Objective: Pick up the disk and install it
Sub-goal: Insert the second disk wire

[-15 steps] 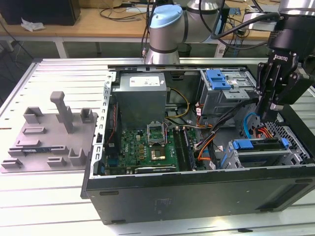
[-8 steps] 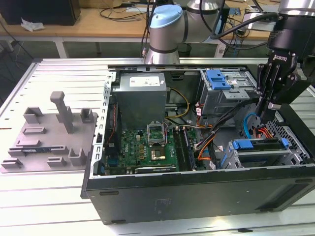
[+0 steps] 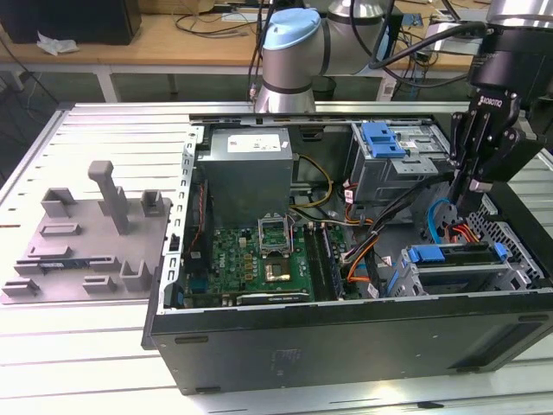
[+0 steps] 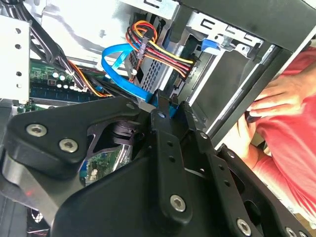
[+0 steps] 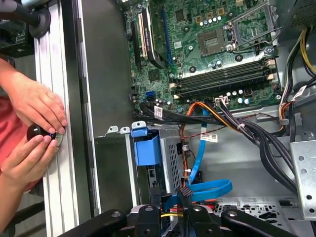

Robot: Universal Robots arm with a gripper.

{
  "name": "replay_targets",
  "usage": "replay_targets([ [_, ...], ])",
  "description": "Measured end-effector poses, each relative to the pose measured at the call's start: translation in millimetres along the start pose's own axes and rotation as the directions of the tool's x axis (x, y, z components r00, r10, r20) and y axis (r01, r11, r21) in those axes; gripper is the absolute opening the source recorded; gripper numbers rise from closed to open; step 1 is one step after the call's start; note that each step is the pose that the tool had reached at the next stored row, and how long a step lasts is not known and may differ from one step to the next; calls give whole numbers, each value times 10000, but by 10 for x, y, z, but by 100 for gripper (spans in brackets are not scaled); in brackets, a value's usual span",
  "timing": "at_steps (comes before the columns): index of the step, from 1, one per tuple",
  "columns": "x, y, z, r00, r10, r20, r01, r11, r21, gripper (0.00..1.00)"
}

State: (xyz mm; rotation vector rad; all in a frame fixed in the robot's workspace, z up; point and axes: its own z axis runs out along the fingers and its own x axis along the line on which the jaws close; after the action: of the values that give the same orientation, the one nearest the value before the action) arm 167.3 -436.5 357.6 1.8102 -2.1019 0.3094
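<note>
Gripper (image 3: 473, 192) lowered inside open computer case (image 3: 346, 333), fingers nearly closed, finger state uncertain, blue-railed disk (image 3: 456, 256) in bay just below.

Colours, open PC case

Blk gripper (image 3: 474, 183); green motherboard (image 3: 251, 255); blue cable (image 5: 210, 189) & blue bracket (image 3: 383, 138) on grey cage; red/yellow/orange wires (image 4: 158, 45); red sleeve (image 4: 291, 133).

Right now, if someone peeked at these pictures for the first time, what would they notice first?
Probably the open computer case on the metal table, with its green circuit board and tangle of coloured cables. The robot's black hand reaches down into the case at the exterior view's right, near a blue cable and a blue plastic bracket. In the first wrist view, a person's hands rest at the case's edge.
</note>
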Motion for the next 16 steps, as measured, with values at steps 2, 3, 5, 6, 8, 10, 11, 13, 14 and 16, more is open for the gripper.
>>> replay_targets([
  [2, -9, 0, 4, 10000, -5, -1, 5, 10000, 14, 27],
  [3, -12, 0, 7, 10000, 2, 3, -2, 10000, 36, 27],
  [5, -17, 0, 13, 10000, 22, 10, -23, 10000, 83, 27],
  [6, -19, 0, 15, 10000, 27, 12, -27, 10000, 96, 27],
  [8, -23, 0, 18, 10000, 33, 7, -33, 9999, 109, 27],
  [10, -26, 1, 21, 10000, 37, -2, -37, 9999, 113, 27],
  [11, -27, 1, 21, 10000, 39, -12, -39, 9999, 114, 27],
  [13, -30, 2, 22, 10000, 40, -25, -40, 9999, 115, 19],
  [14, -31, 1, 21, 10000, 41, -31, -40, 9999, 116, 19],
  [16, -33, 2, 20, 10000, 42, -46, -42, 9999, 118, 16],
])
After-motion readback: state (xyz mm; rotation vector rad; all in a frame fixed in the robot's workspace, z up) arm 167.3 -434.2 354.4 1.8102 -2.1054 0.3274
